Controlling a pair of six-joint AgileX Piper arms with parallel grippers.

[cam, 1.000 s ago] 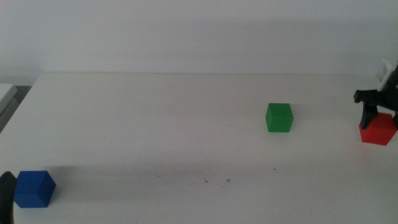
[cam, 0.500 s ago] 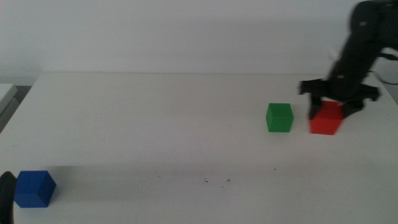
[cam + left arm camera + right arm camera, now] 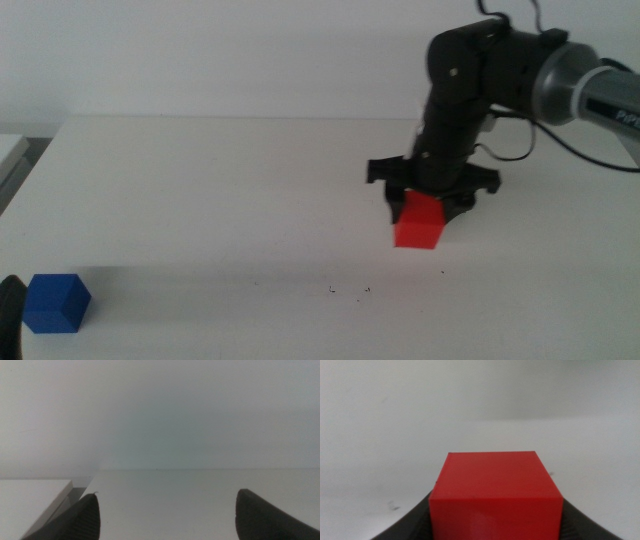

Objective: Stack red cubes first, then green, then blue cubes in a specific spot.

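Observation:
The red cube [image 3: 418, 222] is held between the jaws of my right gripper [image 3: 421, 208], right of the table's middle. In the right wrist view the red cube [image 3: 496, 494] fills the space between the two dark jaws of the right gripper [image 3: 496, 525]. The green cube is hidden behind the right arm. The blue cube [image 3: 56, 303] sits at the front left corner, beside my waiting left gripper [image 3: 9, 312]. In the left wrist view the left gripper [image 3: 165, 507] is open with nothing in it. The spot [image 3: 349, 290], white tabletop with tiny dark specks, lies just front-left of the red cube.
The right arm [image 3: 560, 80] reaches in from the right over the back half of the table. A light grey edge [image 3: 10, 150] shows beyond the table's left side.
My right gripper has carried the red cube leftward from the table's right edge, past the green cube, which it now covers. The blue cube and the left gripper have not moved.

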